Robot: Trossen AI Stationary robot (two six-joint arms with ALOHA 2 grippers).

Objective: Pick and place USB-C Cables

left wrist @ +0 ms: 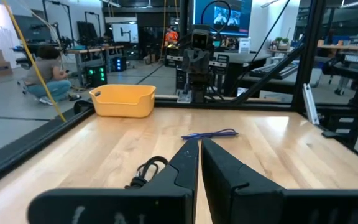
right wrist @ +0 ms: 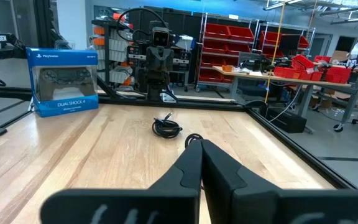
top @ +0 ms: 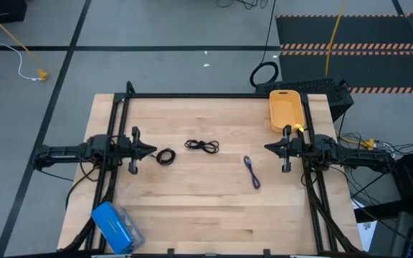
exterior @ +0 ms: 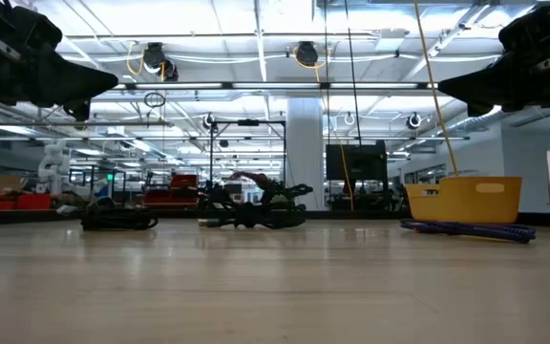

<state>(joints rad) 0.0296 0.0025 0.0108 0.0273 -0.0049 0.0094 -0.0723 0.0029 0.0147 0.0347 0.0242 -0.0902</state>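
Note:
In the high view three cables lie flat on the wooden table. A small black coil (top: 165, 157) lies just in front of my left gripper (top: 151, 151). A looser black bundle (top: 202, 146) lies at mid-table. The purple cable (top: 252, 172) lies nearer my right gripper (top: 267, 147). Both grippers are shut, hover above the table at its left and right sides, point at each other and touch nothing. The left wrist view shows the purple cable (left wrist: 210, 134) and one black cable (left wrist: 146, 171) beside the fingers. The right wrist view shows the coil (right wrist: 166, 128).
A yellow bin (top: 287, 111) stands at the table's far right, beside the right arm. A blue game-controller box (top: 112, 226) sits at the near left corner. A large black ring-shaped loop (top: 264, 74) lies on the floor beyond the far edge. Black frame rails border the table.

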